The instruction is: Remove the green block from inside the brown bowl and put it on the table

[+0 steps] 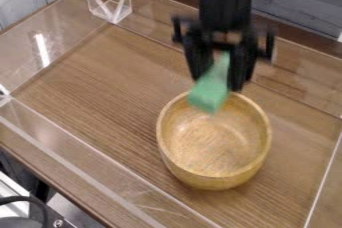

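Note:
The green block [211,87] hangs in the air above the far rim of the brown bowl [214,173], tilted, with my gripper [221,64] shut on its upper end. The black fingers [195,52] flank the block on either side. The round wooden bowl sits on the wood-grain table [107,82] at the near right, and nothing shows inside it. The arm rises out of the top of the view, slightly blurred by motion.
Low clear plastic walls [47,42] border the table on the left, front and right. A small clear plastic stand [107,4] sits at the far left corner. Bare tabletop stretches to the left of the bowl.

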### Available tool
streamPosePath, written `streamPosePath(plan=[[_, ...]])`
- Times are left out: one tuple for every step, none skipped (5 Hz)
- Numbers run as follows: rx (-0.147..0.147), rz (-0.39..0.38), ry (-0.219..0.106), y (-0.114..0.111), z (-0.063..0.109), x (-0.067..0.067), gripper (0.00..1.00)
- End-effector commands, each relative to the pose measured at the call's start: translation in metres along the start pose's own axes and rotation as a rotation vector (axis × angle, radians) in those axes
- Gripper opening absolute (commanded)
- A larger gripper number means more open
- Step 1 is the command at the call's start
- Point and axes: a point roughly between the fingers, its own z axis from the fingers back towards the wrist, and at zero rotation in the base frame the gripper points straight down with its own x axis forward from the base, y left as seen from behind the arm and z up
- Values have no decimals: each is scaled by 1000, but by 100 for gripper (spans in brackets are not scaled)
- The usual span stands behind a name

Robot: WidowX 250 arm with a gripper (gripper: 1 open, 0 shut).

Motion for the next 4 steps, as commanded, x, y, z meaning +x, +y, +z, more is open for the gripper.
streamPosePath(plan=[[8,27,-98,24,51,19,0],[18,25,-111,52,55,20,0],[26,-3,-106,62,45,15,0],[35,-21,-105,69,32,12,0]])
